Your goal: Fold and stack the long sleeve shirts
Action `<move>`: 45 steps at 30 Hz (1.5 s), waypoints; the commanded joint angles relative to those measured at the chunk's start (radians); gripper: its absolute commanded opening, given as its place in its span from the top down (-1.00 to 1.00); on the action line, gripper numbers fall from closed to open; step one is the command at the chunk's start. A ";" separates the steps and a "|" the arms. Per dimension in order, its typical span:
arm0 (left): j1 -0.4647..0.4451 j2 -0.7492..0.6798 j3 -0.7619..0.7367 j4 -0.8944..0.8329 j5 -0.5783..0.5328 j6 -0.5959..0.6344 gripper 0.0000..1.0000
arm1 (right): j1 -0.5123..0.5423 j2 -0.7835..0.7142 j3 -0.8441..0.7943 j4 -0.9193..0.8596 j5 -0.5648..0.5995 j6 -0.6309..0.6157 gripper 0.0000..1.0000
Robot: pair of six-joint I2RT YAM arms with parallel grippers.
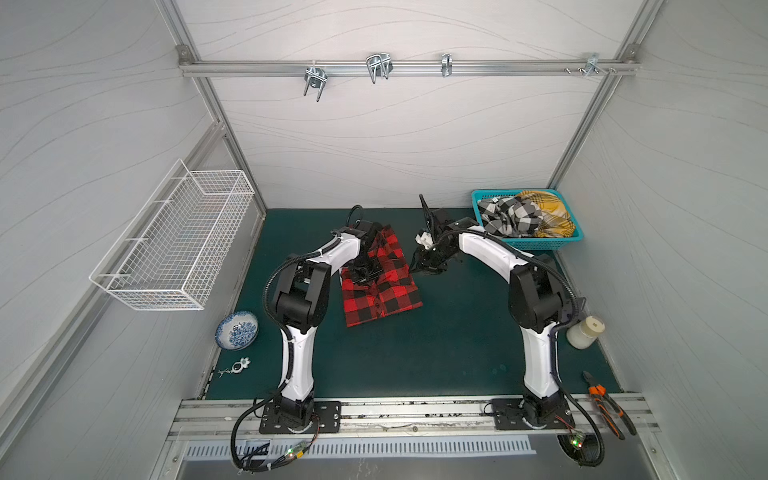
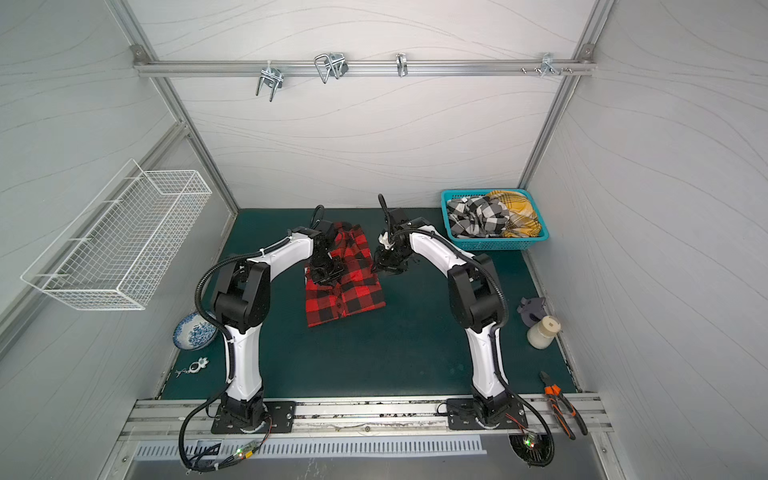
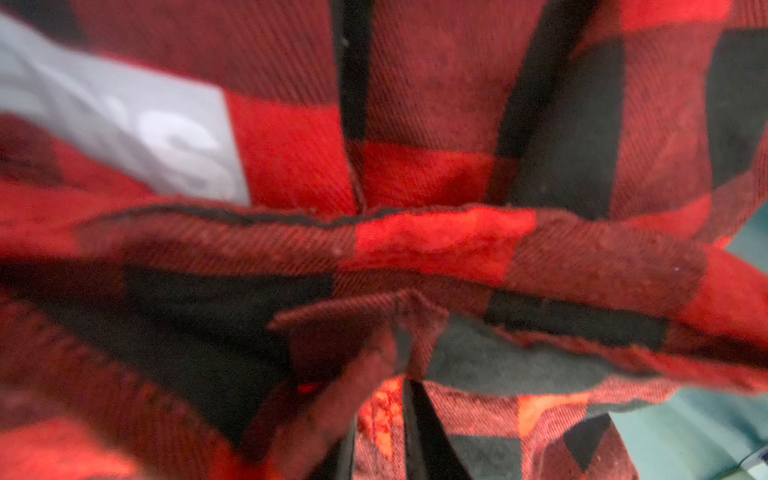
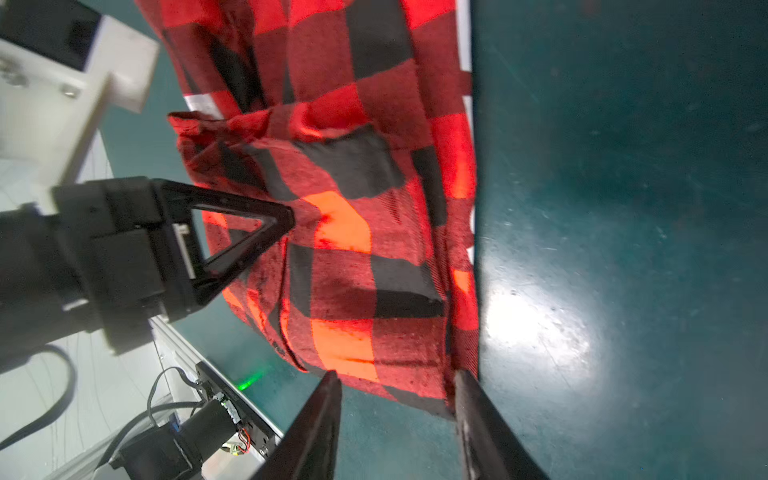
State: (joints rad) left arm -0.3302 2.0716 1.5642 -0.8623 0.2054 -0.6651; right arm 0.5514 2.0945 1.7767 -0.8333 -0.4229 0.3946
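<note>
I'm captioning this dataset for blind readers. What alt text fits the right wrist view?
A partly folded red-and-black plaid shirt lies on the dark green table mat, and the right gripper hangs open at the shirt's edge. The left gripper has its tip on the fabric.

Losing the label (image 3: pixel 124 124) lettering to blur in the left wrist view, and burying the tips of the left gripper (image 3: pixel 384 419) under a fold of red shirt (image 3: pixel 415 249) — leaving its grip unclear. Cutting off the right gripper (image 4: pixel 395 376) at the right wrist view's edge. Covering the shirt's far left part with the left arm (image 1: pixel 332 253) in both top views.
</note>
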 commanded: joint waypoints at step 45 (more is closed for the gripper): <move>-0.110 -0.361 -0.190 -0.115 -0.010 0.041 0.59 | 0.063 -0.221 -0.468 0.093 0.048 0.072 0.13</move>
State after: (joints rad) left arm -0.4305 1.7554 1.4425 -0.9463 0.1406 -0.5900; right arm 0.6067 1.8286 1.2785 -0.7628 -0.3466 0.4969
